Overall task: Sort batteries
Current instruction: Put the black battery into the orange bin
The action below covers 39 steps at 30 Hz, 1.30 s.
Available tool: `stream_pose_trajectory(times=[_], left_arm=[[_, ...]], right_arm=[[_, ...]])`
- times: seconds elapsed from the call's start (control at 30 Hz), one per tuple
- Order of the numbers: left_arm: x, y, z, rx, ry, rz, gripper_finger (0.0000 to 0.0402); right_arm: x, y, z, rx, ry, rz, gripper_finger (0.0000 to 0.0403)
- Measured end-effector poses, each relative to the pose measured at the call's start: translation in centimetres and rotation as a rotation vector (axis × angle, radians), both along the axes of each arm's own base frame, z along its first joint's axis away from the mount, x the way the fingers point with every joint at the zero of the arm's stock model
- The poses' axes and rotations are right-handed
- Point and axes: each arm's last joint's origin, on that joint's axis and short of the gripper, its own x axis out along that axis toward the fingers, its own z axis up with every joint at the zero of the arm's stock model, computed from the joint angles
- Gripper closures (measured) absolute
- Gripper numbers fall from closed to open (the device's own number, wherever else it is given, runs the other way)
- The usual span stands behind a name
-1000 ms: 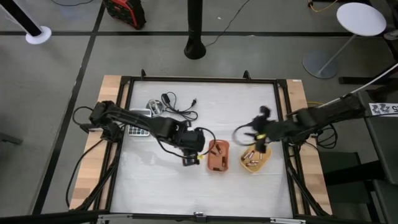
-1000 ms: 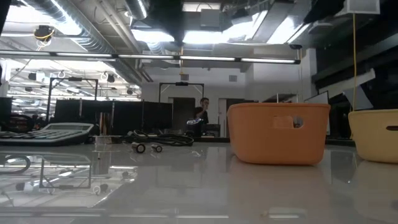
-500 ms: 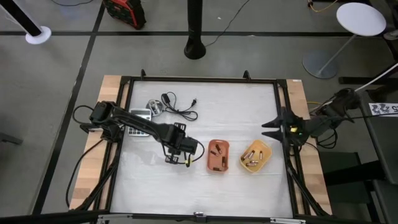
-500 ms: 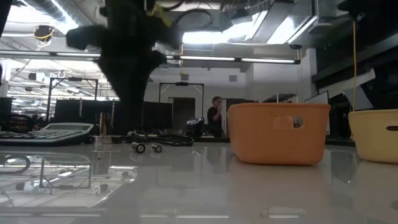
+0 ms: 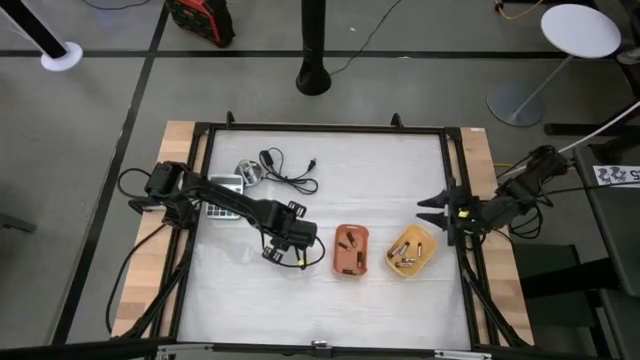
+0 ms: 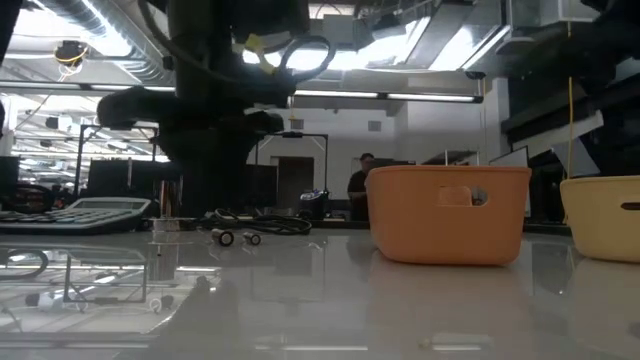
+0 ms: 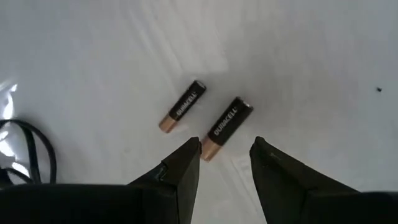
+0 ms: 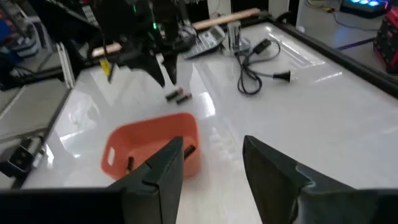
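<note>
Two dark batteries with copper ends [image 7: 180, 107] [image 7: 227, 126] lie side by side on the white table, left of the orange tray [image 5: 350, 250]. My left gripper [image 7: 225, 155] [image 5: 275, 255] points down over them, open, with the nearer battery's copper end just off its fingertips and untouched. More batteries lie in the orange tray [image 5: 349, 243] and in the yellow tray [image 5: 404, 258]. My right gripper [image 5: 432, 208] [image 8: 211, 162] hangs open and empty at the table's right edge, facing the orange tray [image 8: 152, 149].
A grey calculator [image 5: 222, 210] and a black cable [image 5: 285, 172] lie at the far left, beside a small clear thing [image 5: 247, 172]. The yellow tray [image 5: 411, 252] stands right of the orange one. A person [image 6: 362, 185] stands in the room behind the table.
My left gripper has left the orange tray, gone toward the table's left edge and sunk, rolling its wrist, and now stands over the two loose batteries. My right gripper has drawn back from above the yellow tray toward the table's right edge. Both stay open.
</note>
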Motion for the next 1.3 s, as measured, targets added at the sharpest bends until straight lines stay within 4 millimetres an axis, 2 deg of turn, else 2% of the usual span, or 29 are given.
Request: stream_pose_trajectory(times=[0.43,0.57,0.67,0.9,1.1,1.3], left_arm=[[0.7,1.5,-0.5,-0.078,-0.002,-0.032,0.0269],[0.7,1.5,-1.8,-0.081,0.023,-0.071,0.0269],[0.7,1.4,-3.0,-0.081,0.055,-0.084,0.0269],[0.5,1.5,-3.8,-0.085,0.059,-0.057,0.0272],[0.5,1.5,-3.8,-0.089,0.059,0.008,0.0314],[0.4,1.4,-3.9,-0.154,0.057,0.12,0.0364]], right_arm=[[0.4,0.3,-4.0,0.002,0.094,-0.025,0.0242],[0.4,0.4,-4.9,0.001,0.109,-0.032,0.0242],[0.6,0.5,-5.4,0.021,0.084,-0.029,0.0242],[1.5,1.5,-6.2,0.072,-0.042,0.073,0.0242],[2.2,2.5,-6.1,0.082,-0.263,0.257,0.0242],[2.3,2.5,-5.8,0.062,-0.336,0.273,0.0242]])
